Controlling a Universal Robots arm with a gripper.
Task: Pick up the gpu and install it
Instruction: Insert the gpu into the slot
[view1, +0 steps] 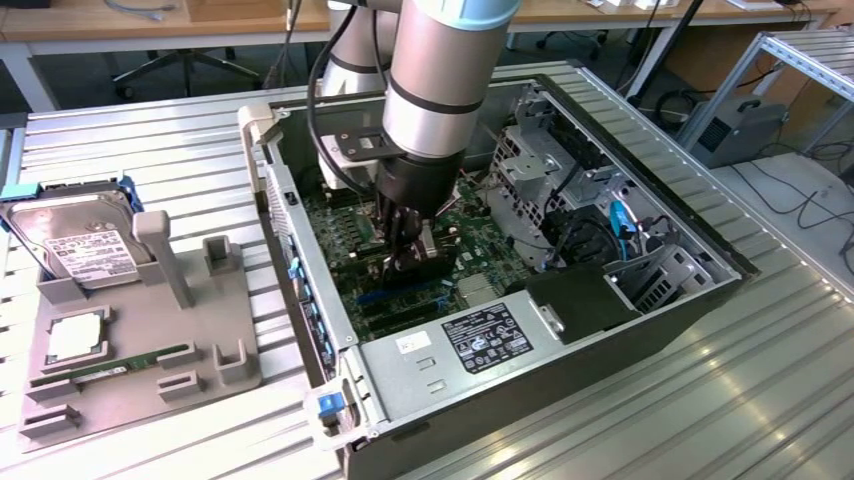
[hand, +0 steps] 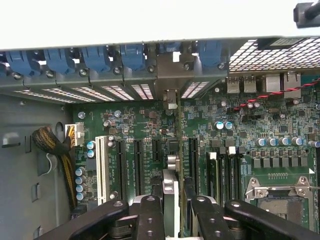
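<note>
Inside the computer case (view1: 667, 300), the end effector (hand: 173, 200) clamps the upright gpu (hand: 170, 197)

A thick silver-grey arm (view1: 434, 75) with a pale blue cap and black ring fills the upper centre. Black cables run beside it. Below, the black gripper (view1: 407, 262) shows screw holes.

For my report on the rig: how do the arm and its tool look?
The arm is a silver-grey metal tube with a light blue cap and black ring seams. A black cable runs beside it. The tool is black, with linkage bars dotted by round bolts.
</note>
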